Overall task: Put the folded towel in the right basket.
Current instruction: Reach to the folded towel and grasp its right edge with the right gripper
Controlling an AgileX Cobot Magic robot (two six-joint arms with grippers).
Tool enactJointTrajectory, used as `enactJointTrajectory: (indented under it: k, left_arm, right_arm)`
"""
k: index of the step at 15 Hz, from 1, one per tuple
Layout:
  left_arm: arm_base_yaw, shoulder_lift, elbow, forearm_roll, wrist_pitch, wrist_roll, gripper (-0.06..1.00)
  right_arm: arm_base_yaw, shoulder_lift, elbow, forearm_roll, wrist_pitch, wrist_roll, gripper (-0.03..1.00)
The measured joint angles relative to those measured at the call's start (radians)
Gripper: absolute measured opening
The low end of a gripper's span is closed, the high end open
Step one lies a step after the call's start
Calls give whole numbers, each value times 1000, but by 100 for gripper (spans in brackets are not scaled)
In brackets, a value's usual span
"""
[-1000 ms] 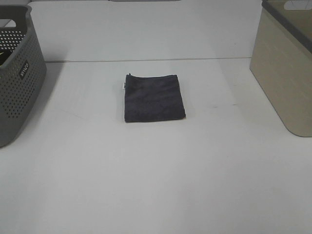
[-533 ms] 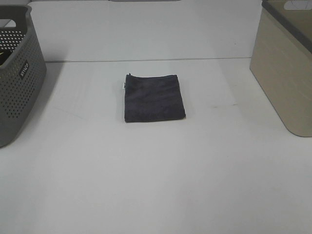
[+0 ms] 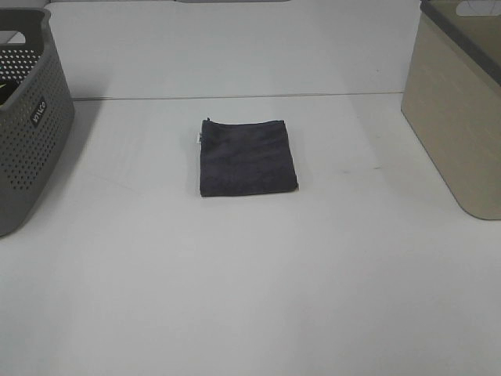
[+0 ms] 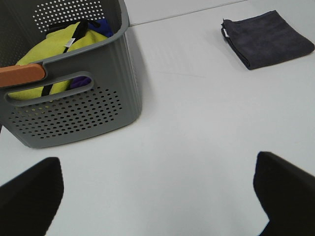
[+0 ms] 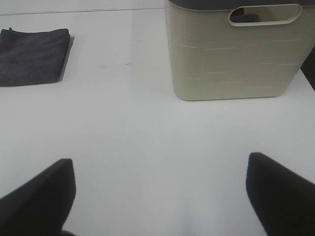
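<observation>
A dark grey folded towel [image 3: 246,157] lies flat on the white table, a little behind the middle. It also shows in the left wrist view [image 4: 267,39] and the right wrist view [image 5: 33,56]. The beige right basket [image 3: 462,110] stands at the table's right edge; it shows in the right wrist view [image 5: 236,54]. My left gripper [image 4: 157,196] is open and empty, far from the towel. My right gripper [image 5: 160,196] is open and empty, in front of the beige basket. Neither gripper shows in the exterior view.
A grey perforated basket [image 3: 27,125] stands at the table's left edge. In the left wrist view it [image 4: 74,108] holds yellow and blue cloth. The table's back edge [image 3: 235,97] runs behind the towel.
</observation>
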Motion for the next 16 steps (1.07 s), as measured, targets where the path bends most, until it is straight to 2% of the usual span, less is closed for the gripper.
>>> enactJointTrajectory:
  k: [11,13,16]
  left_arm:
    - [0,0,0,0,0,0,99]
    - [0,0,0,0,0,0,99]
    - [0,0,0,0,0,0,99]
  right_arm:
    - [0,6,-2,0,-2,0,86]
    - [0,69,-27,2,-52,0,85]
    - [0,221,-96,14,-187,0,82]
